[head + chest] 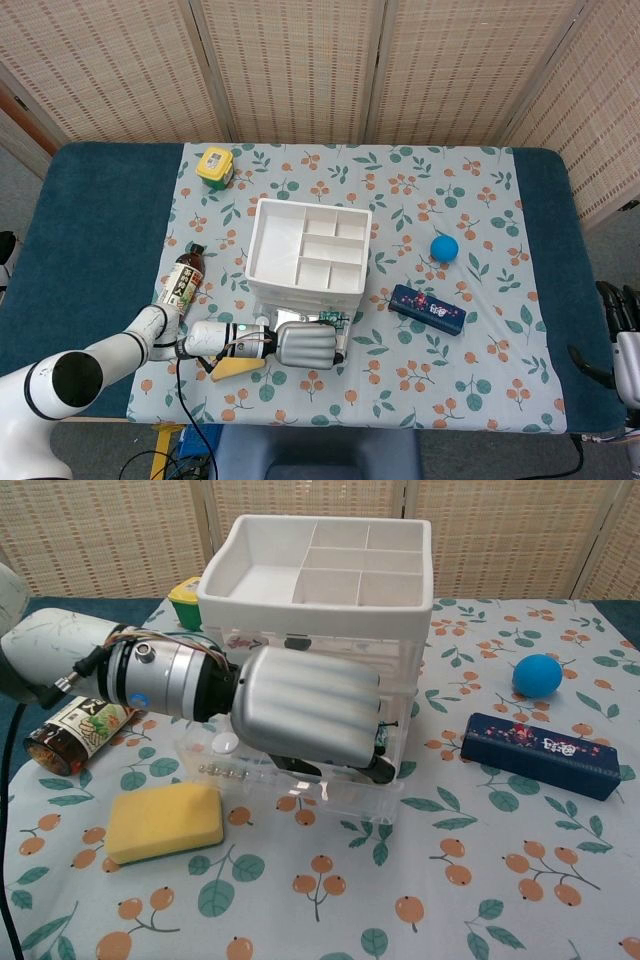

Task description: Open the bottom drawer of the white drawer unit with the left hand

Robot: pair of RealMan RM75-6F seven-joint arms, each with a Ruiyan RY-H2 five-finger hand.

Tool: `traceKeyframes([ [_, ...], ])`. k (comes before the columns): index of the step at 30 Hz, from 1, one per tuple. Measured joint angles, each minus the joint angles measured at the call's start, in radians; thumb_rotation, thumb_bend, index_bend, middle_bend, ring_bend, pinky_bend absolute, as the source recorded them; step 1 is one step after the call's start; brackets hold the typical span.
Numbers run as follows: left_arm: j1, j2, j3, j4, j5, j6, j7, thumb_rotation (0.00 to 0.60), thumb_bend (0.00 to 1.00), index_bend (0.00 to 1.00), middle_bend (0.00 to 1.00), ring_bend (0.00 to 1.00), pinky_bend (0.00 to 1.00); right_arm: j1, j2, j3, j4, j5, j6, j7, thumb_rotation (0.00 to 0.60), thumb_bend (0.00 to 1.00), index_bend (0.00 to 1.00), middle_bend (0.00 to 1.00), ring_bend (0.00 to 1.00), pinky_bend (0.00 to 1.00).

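Head high overhead; chest low, close, frontal.

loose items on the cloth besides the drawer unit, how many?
5: yellow jar back left, bottle left of the unit, sponge front left, blue ball and dark blue case right. The left hand may hide more.

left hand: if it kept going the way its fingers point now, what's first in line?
Probably the white drawer unit. The left hand points to the right across its clear front, fingers at the bottom drawer, which stands pulled out. Actual contact is hidden behind the hand.
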Motion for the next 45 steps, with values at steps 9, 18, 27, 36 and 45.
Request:
traceKeyframes([
  [9, -0.008, -0.005, 0.003, -0.007, -0.007, -0.006, -0.015, 0.6, 0.21, 0.52, 0.94, 0.98, 1.0, 0.001, 0.0, 0.001, -0.001, 0.002, -0.001, -0.001, 0.6, 0.27, 0.0, 0.08, 0.05, 0.12],
  [18, -0.006, -0.016, 0.004, 0.012, -0.015, 0.0, -0.026, 0.6, 0.21, 0.59, 0.94, 0.98, 1.0, -0.004, -0.002, 0.001, 0.003, 0.001, 0.007, 0.004, 0.6, 0.27, 0.0, 0.08, 0.05, 0.12],
  [27, -0.004, -0.016, 0.0, 0.01, -0.03, 0.004, -0.035, 0.6, 0.21, 0.6, 0.94, 0.98, 1.0, -0.004, -0.002, 0.002, 0.003, -0.001, 0.008, 0.003, 0.6, 0.27, 0.0, 0.08, 0.05, 0.12],
  [36, 0.017, 0.006, -0.021, -0.006, -0.065, 0.027, -0.038, 0.6, 0.21, 0.6, 0.94, 0.98, 1.0, -0.004, 0.0, 0.003, -0.001, -0.006, 0.01, 0.001, 0.6, 0.27, 0.0, 0.08, 0.05, 0.12],
  [45, 0.082, 0.06, -0.044, -0.059, -0.119, 0.079, -0.029, 0.6, 0.21, 0.6, 0.94, 0.98, 1.0, -0.001, 0.001, 0.002, -0.001, -0.019, 0.015, 0.005, 0.6, 0.27, 0.0, 0.08, 0.05, 0.12],
])
